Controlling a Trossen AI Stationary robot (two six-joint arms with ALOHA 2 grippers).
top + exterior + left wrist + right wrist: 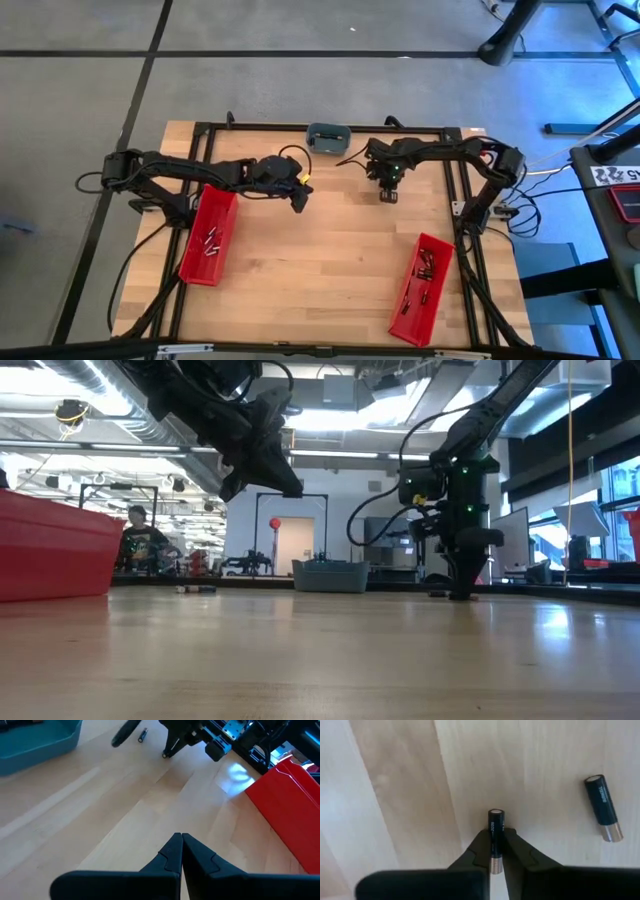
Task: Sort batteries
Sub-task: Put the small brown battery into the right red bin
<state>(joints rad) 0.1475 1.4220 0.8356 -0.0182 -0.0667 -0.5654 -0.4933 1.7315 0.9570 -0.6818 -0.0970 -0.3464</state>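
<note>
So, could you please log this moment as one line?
right gripper: shut on battery at table | left gripper: shut, empty, raised

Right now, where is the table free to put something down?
Bare wood lies between the left red bin and the right red bin, toward the near edge. It is crowded at the far edge: the grey-blue dish, loose batteries, and both grippers.

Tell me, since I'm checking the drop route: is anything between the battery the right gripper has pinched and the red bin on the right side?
Nothing visible. The right gripper is shut on a battery at the table's far middle; bare wood runs from there to the right red bin. A second battery lies loose beside the held one.
</note>
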